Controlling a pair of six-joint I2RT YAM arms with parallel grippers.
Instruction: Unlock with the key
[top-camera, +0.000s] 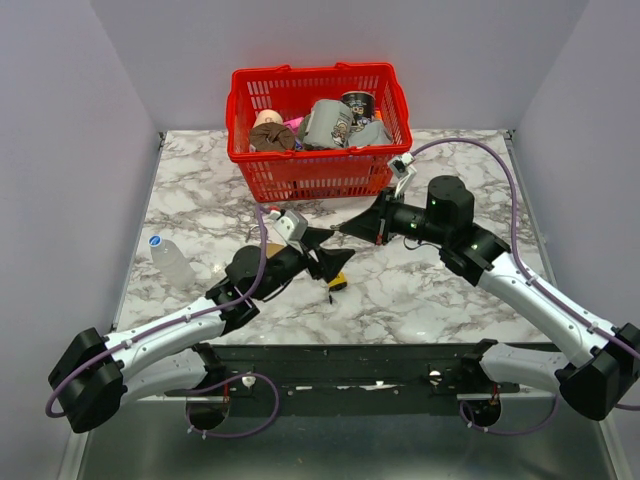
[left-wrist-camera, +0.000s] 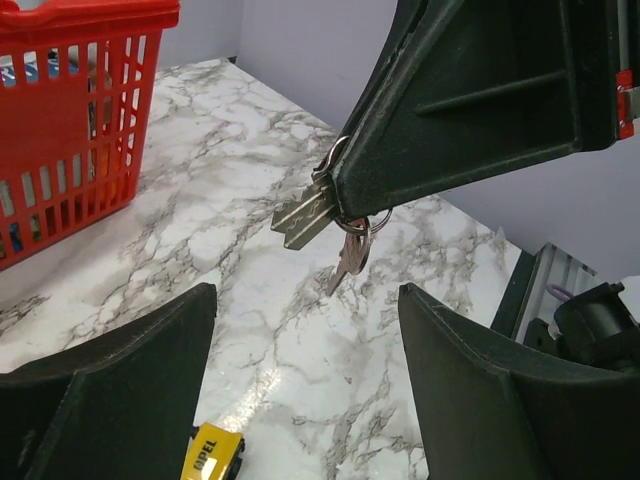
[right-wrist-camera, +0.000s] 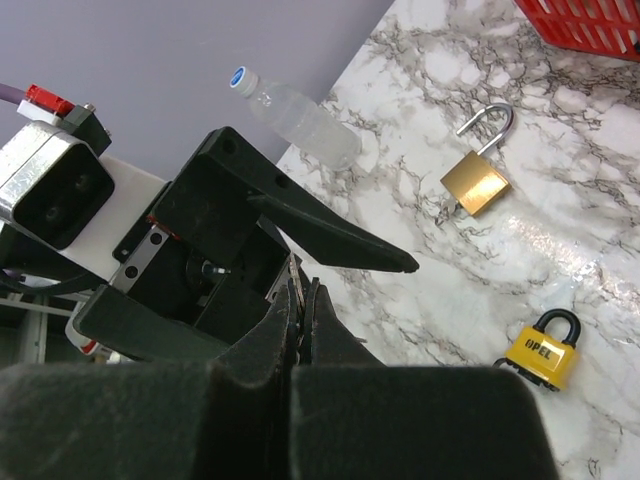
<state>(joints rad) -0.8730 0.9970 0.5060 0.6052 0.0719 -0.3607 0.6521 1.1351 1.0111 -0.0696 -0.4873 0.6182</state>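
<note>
Bright even light; soft glare on tabletop (right-wrist-camera: 545, 240)

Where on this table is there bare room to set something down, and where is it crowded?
Bare tabletop lies left of the basket, beyond the bottle, and along the near edge right of the yellow padlock. Crowded mid-table: the open left gripper and the right gripper, holding the key, meet above that padlock, the brass padlock nearby.

A slim grey metal key (left-wrist-camera: 303, 214) was pinched by its head in the closed tips of the right gripper (left-wrist-camera: 345, 195), held in the air above the marble table (left-wrist-camera: 250, 330), blade jutting sideways. A second key (left-wrist-camera: 350, 256) dangled below from a shared ring (left-wrist-camera: 362, 229). The yellow-and-black padlock (right-wrist-camera: 545, 350) lay flat, shackle closed.
</note>
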